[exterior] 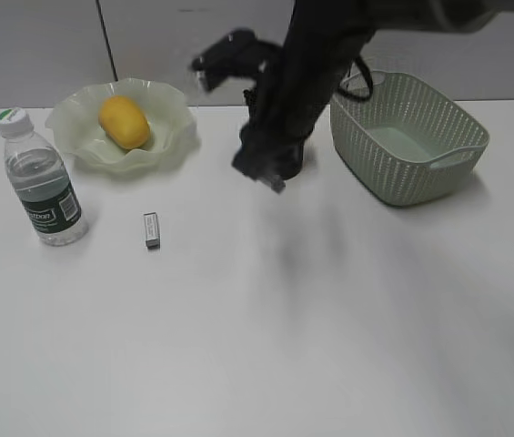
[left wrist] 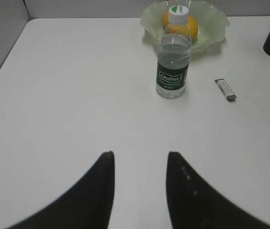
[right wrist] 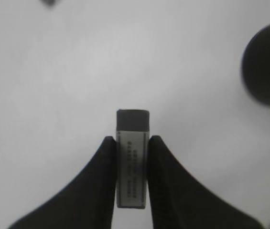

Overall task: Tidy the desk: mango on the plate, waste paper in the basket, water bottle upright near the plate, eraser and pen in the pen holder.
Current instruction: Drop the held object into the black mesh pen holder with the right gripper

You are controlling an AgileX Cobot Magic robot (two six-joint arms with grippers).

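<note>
Two erasers are showing. The held eraser (right wrist: pixel 133 162) is hanging above the tabletop (right wrist: pixel 77 71), pinched on its long sides by the right gripper (right wrist: pixel 132 143). Its long axis is running along the fingers (right wrist: pixel 107 160), dark end pointing outward past the tips. We are judging the grip narrow: it could twist loose, or clip the rim of the pen holder (right wrist: pixel 266 67) and bounce away. The second eraser (exterior: pixel 151 229) is lying near the water bottle (exterior: pixel 43 177). The left gripper (left wrist: pixel 139 162) is hovering with fingers spread, empty.
</note>
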